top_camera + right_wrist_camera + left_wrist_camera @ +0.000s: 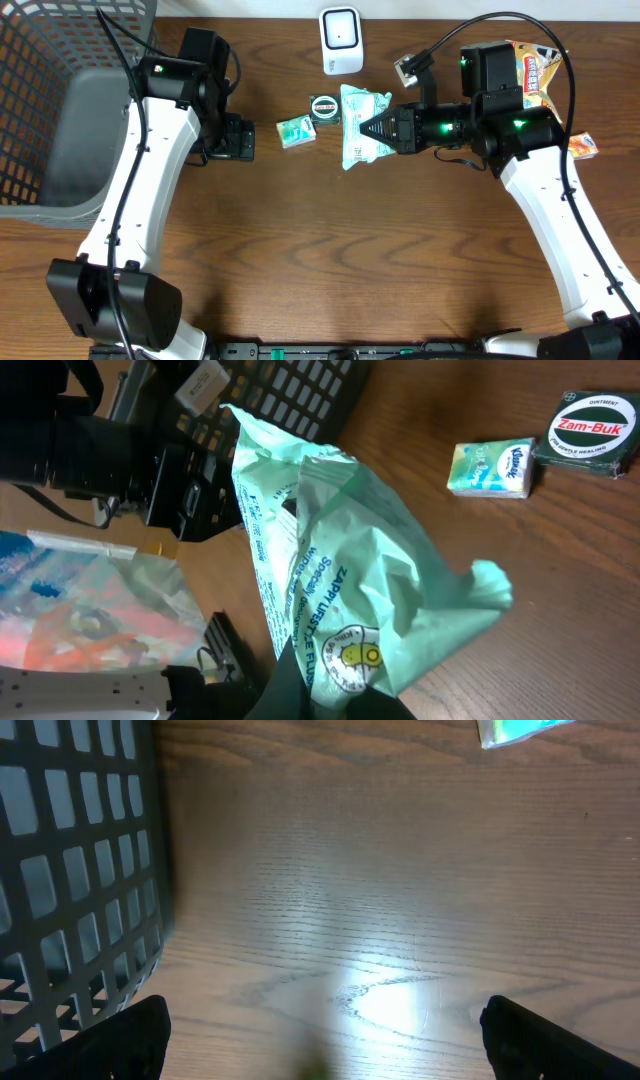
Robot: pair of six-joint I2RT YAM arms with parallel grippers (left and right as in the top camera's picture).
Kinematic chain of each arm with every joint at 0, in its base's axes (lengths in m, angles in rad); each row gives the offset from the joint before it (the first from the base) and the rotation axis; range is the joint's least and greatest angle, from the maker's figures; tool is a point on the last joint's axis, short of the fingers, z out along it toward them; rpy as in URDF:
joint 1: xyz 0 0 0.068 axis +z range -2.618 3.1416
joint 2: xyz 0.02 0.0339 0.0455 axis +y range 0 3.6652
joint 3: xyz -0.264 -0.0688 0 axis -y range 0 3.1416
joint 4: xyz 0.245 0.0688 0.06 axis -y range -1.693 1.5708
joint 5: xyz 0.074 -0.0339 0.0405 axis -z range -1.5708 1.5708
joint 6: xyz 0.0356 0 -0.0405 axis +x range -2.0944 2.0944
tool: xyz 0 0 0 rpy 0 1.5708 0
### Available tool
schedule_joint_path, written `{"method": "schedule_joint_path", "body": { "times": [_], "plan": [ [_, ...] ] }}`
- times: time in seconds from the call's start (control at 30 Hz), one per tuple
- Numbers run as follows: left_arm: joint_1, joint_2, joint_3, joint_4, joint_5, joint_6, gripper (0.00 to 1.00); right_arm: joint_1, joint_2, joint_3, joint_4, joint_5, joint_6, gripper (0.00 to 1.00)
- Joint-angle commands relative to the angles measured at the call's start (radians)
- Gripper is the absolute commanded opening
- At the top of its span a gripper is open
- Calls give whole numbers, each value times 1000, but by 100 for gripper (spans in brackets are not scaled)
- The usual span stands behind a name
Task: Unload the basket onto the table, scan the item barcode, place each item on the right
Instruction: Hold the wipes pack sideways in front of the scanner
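right gripper (367, 128) pinched tight on the green wipes packet (360, 122), jaws biting its right edge, arm reaching in from the right

right wrist view: dark fingertips of the right gripper (325, 695) at bottom of frame, green wipes packet (345, 560) crumpled and fanned out ahead of them, printed side facing the camera. No barcode visible from here. The packet is off the wood, not dragging on it

packet held up over mid-table, top end pointing at the white scanner (340, 40) at the far edge, gap between them, not touching

just left of the packet: square Zam-Buk box (325, 106) next to its upper left corner, small tissue pack (296, 130) further left. Both flat on the table (330, 250). Same two in the right wrist view, box (588, 435) and tissue pack (490, 468) side by side

left gripper (240, 138) spread wide, holding nothing, high over bare wood left of the tissue pack. Left wrist view: left gripper (320, 1030), fingers (130, 1040) far apart at the bottom corners, only table (380, 900) between them, a teal corner just inside the top edge

mesh basket (60, 110) on the far left, its wall (70, 870) right beside the left gripper

colourful snack bag (535, 65) behind the right arm, well apart from the packet
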Motion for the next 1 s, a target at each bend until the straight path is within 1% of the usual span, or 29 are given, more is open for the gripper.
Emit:
{"method": "schedule_joint_path", "body": {
  "times": [0.0, 0.73, 0.97],
  "plan": [
    [3, 3, -3, 0, -16, -9, 98, 13, -1, -3, -2, -14, 8, 1],
    [3, 3, -3, 0, -16, -9, 98, 20, -1, -3, -3, -1, 8, 1],
    [3, 3, -3, 0, -16, -10, 98, 23, 0, -3, -4, 57, 8, 1]
  ]
}}
